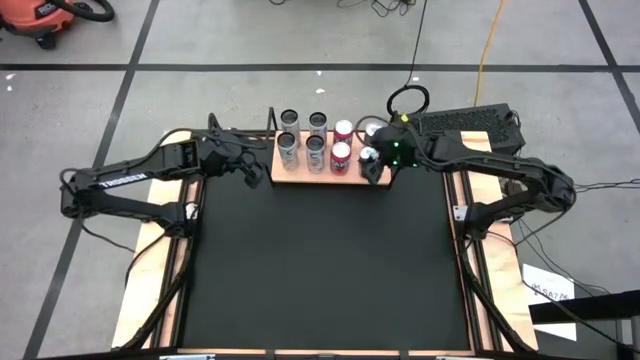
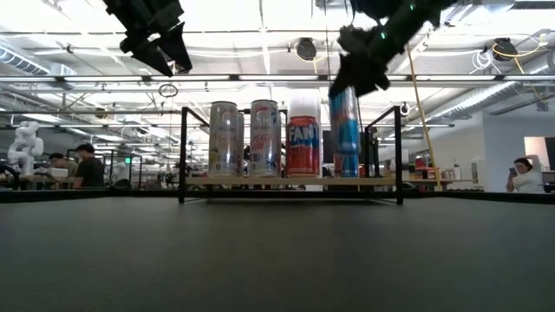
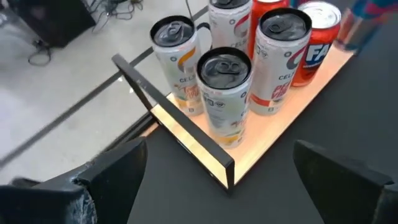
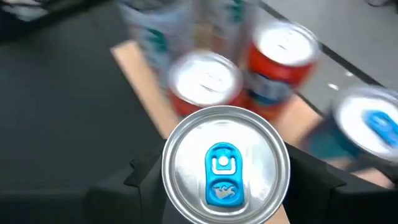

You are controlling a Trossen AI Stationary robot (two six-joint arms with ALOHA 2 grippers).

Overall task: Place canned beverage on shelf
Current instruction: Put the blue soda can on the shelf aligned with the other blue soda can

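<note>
We see the left gripper (image 1: 252, 170) hovering just left of the shelf (image 1: 322, 178), fingers spread wide and empty. On the shelf stand four white cans (image 1: 288, 150) and two red cans (image 1: 341, 154). At its right end, the right gripper (image 1: 374, 165) clasps the blue canned beverage (image 2: 345, 130).

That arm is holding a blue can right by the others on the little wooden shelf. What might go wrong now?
1. The right gripper holds the blue can tilted, so it may tip over if released like that.
2. The red cans stand right beside it on the shelf; a nudge might topple them.
3. Another blue-tabbed can is already at that end, so space looks tight.
</note>
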